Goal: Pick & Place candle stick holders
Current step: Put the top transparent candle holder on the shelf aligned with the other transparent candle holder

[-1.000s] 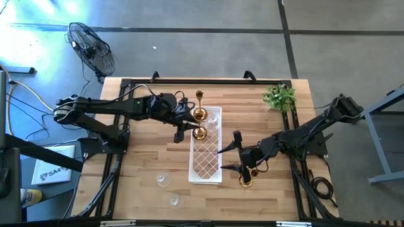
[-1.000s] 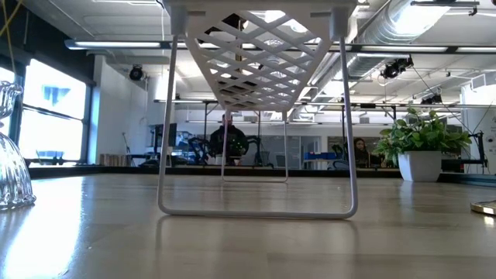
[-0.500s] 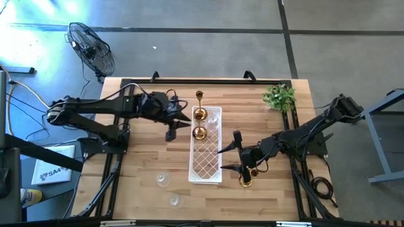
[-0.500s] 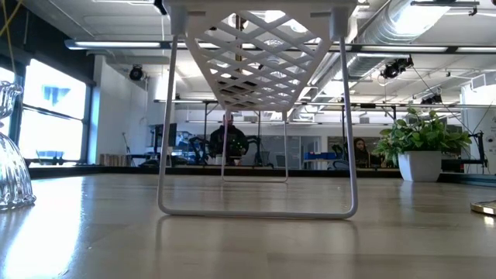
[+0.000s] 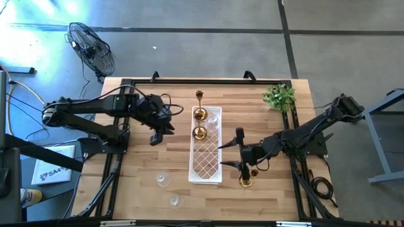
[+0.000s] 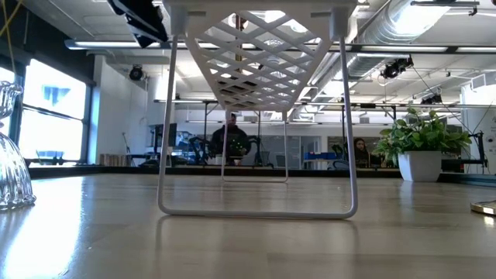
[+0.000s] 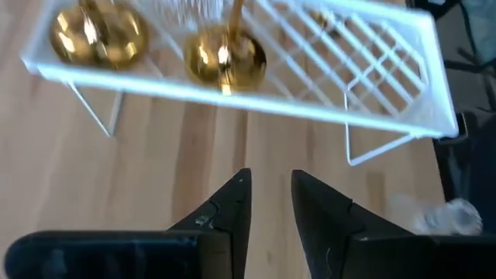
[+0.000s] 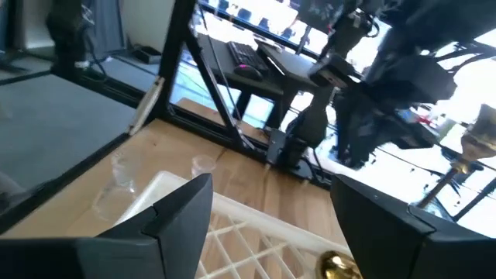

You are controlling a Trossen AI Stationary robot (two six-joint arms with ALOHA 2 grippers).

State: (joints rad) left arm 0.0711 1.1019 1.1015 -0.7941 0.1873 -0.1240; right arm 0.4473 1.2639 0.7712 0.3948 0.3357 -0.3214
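Observation:
The long white lattice tray (image 5: 206, 165) stands on thin legs at the table's middle. Two round brass holders (image 5: 199, 114) (image 5: 199, 132) and a clear glass one (image 5: 214, 124) sit in its far half. The tall-stemmed brass holder (image 5: 199, 96) is the farther of these two. Another brass holder (image 5: 245, 180) stands on the table beside my right arm. Two glass holders (image 5: 163, 180) (image 5: 175, 200) stand near the front edge. My left gripper (image 5: 154, 139) is left of the tray, slightly open and empty (image 7: 270, 182). My right gripper (image 5: 226, 156) is partly open and empty at the tray's right side (image 8: 271, 194).
A small green plant (image 5: 279, 96) stands at the far right corner. In the low view a glass holder (image 6: 12, 155) stands at the left and the tray's wire legs (image 6: 167, 124) fill the middle. People sit in the room beyond the table.
My left gripper has drawn back from the nearer brass holder in the tray, going toward the table's left edge and a little toward the near edge. That holder stays in the tray where it was.

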